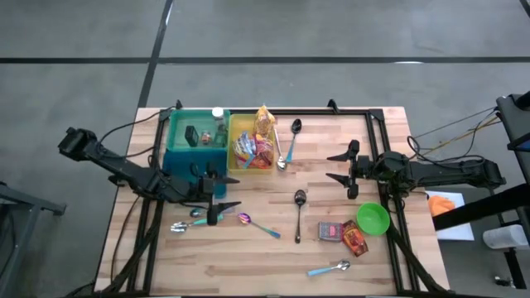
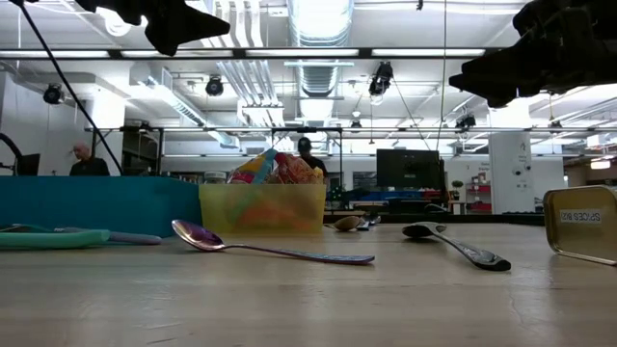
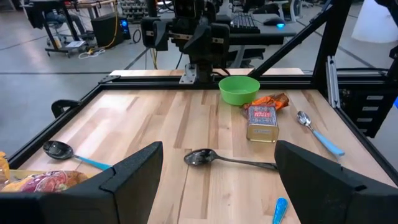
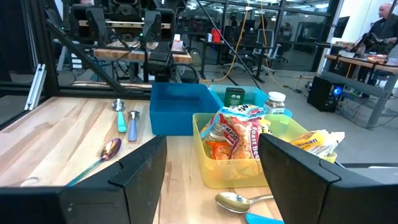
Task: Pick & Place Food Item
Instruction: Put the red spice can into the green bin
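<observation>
Food packets (image 1: 258, 147) fill a yellow bin (image 1: 238, 132) at the far middle of the table; in the right wrist view they (image 4: 239, 134) stick up above its rim. A tin (image 1: 331, 231) and an orange packet (image 1: 356, 240) lie flat on the wood beside a green bowl (image 1: 373, 218). My left gripper (image 1: 227, 191) hovers open just near of the teal bin (image 1: 195, 132), pointing toward the table's right. My right gripper (image 1: 339, 167) hangs open right of the yellow bin, pointing left. Neither touches anything.
Several spoons lie about: one with a dark bowl (image 1: 299, 211) mid-table, an iridescent one (image 1: 252, 222) by my left gripper, one (image 1: 330, 269) near the front edge, others (image 1: 290, 141) beside the yellow bin. The teal bin holds a small jar (image 4: 274, 101). A black rail (image 1: 273, 111) frames the table.
</observation>
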### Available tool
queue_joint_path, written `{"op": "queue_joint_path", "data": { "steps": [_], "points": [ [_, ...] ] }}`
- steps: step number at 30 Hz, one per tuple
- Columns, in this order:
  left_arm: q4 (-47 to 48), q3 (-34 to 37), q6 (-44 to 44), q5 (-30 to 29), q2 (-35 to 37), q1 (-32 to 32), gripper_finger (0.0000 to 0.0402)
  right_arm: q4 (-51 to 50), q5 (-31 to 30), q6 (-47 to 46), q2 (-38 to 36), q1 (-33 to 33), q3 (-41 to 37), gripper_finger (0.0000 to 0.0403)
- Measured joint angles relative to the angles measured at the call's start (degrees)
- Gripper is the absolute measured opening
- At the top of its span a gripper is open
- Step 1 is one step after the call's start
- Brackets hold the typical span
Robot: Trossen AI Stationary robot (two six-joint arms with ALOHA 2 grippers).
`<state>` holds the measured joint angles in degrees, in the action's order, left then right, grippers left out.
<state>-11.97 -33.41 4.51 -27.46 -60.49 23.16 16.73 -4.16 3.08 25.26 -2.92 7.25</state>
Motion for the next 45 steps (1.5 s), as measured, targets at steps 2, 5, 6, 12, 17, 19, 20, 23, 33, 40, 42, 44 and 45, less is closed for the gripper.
{"op": "queue_joint_path", "data": {
  "steps": [2, 5, 6, 12, 17, 19, 20, 23, 33, 40, 42, 44, 45],
  "points": [
    [0.0, 0.0, 0.0, 0.0, 0.0, 0.0, 0.031, 0.0, 0.0, 0.1, 0.0, 0.0, 0.0, 0.0251],
    [0.0, 0.0, 0.0, 0.0, 0.0, 0.0, 0.031, 0.0, 0.0, 0.0, 0.0, 0.0, 0.0, 0.0251],
    [0.0, 0.0, 0.0, 0.0, 0.0, 0.0, 0.031, 0.0, 0.0, 0.1, 0.0, 0.0, 0.0, 0.0251],
    [0.0, 0.0, 0.0, 0.0, 0.0, 0.0, 0.031, 0.0, 0.0, 0.1, 0.0, 0.0, 0.0, 0.0251],
    [0.0, 0.0, 0.0, 0.0, 0.0, 0.0, 0.031, 0.0, 0.0, 0.0, 0.0, 0.0, 0.0, 0.0251],
    [0.0, 0.0, 0.0, 0.0, 0.0, 0.0, 0.031, 0.0, 0.0, 0.0, 0.0, 0.0, 0.0, 0.0251],
    [0.0, 0.0, 0.0, 0.0, 0.0, 0.0, 0.031, 0.0, 0.0, 0.1, 0.0, 0.0, 0.0, 0.0251],
    [0.0, 0.0, 0.0, 0.0, 0.0, 0.0, 0.031, 0.0, 0.0, 0.0, 0.0, 0.0, 0.0, 0.0251],
    [0.0, 0.0, 0.1, 0.0, 0.0, 0.0, 0.031, 0.1, -0.5, -2.3, 0.0, 0.0, 0.0, 0.0251],
    [0.0, 0.0, 0.1, 0.0, 0.0, 0.0, 0.031, -0.3, -1.9, -4.6, 0.3, 0.0, 0.0, 0.0251],
    [0.0, 0.0, 0.1, 0.0, 0.0, 0.0, 0.031, -0.6, -1.9, -2.8, 0.8, 0.3, 0.0, 0.0251],
    [0.0, 0.0, 0.1, 0.0, 0.0, 0.0, 0.031, -2.3, -1.8, -1.3, 1.8, 1.0, 0.6, 0.0251],
    [0.0, 0.0, 0.1, 0.0, 0.0, 0.0, 0.031, -3.9, -1.9, -1.2, 2.6, 1.5, 1.6, 0.0251]
  ]
}}
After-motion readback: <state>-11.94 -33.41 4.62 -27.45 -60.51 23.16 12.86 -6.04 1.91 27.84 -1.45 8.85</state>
